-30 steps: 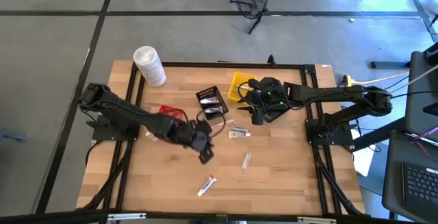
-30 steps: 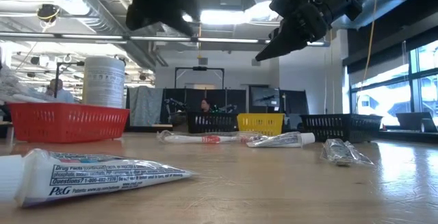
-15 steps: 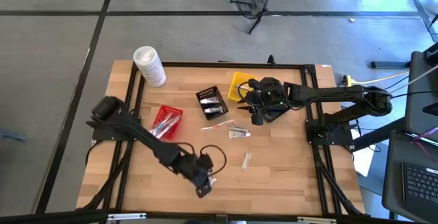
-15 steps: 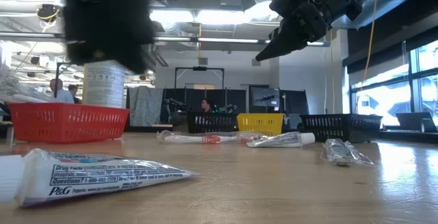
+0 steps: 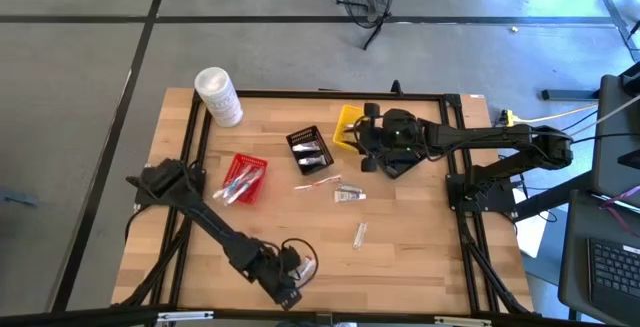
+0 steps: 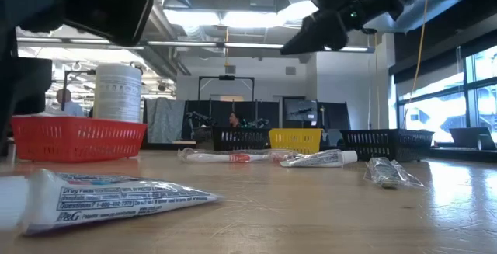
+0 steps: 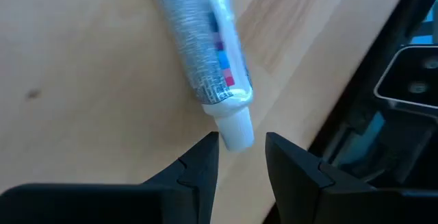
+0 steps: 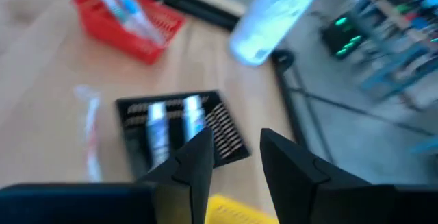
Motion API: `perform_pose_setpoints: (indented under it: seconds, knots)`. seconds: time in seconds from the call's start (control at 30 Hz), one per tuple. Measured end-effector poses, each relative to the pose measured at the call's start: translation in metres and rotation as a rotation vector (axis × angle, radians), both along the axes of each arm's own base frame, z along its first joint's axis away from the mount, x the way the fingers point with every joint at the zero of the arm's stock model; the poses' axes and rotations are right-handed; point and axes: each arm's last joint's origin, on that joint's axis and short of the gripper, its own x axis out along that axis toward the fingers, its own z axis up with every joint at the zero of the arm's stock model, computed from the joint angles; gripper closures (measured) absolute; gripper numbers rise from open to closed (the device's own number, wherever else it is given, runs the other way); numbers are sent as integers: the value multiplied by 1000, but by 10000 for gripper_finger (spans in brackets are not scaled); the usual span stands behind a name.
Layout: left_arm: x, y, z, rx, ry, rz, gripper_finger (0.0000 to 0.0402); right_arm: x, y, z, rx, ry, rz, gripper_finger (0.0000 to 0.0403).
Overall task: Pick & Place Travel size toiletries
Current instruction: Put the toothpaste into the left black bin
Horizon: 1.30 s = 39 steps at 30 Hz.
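The left gripper [image 7: 241,157] is seen low over the near edge of the wooden surface [image 5: 420,247], its fingers [image 7: 198,166] standing apart with the white cap of a toothpaste tube [image 7: 205,46] between their tips. No contact between the pads and the cap can be made out, so nothing is held. In the high view this tube is partly covered by the arm and a loop of cable; in the low view it lies in the foreground [image 6: 116,198], its cap end cut off at the picture's edge.

The right gripper [image 8: 229,159] is held up above the far side of the surface, by the yellow basket [image 5: 347,125]. Its fingers [image 8: 191,166] are parted and grip nothing. The wrist picture is blurred by motion, yet the black basket [image 8: 181,131] with two silvery tubes inside, the red basket [image 8: 130,18] with sticks in it and the white tub [image 8: 274,11] can be told.

On the open surface a thin white stick with a red mark [image 5: 315,182] and a small white tube [image 5: 349,195] lie close together, with a silvery sachet [image 5: 360,234] apart from them. What fills the red basket [image 5: 240,179] cannot be counted from above. A seated person [image 6: 64,102] shows faintly in the room behind.
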Motion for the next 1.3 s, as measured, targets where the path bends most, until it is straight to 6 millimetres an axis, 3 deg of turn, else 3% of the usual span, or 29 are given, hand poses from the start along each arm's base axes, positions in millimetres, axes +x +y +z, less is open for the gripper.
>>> perform_pose_setpoints:
  seconds: [0.33, 0.53, 0.7, 0.97, 1.1, 1.3]
  knots:
    - [23, -14, 3, 192, 172, 47, 286, 4, -2, 12, -55, -126, -14, 285]
    - [32, -18, -3, 281, 210, -63, 286, 4, -2, 13, -57, -132, -14, 293]
    - [32, -13, -3, 313, 237, -130, 291, 4, -2, 13, -56, -132, -14, 292]
    - [36, -4, -3, 303, 267, -179, 344, 4, -2, 13, -28, -138, -24, 283]
    - [38, 0, -1, 328, 257, -196, 344, 4, -2, 11, -25, -123, -24, 284]
    - [38, 25, 3, 436, 342, -233, 340, 1, -1, 3, 5, -38, -30, 296]
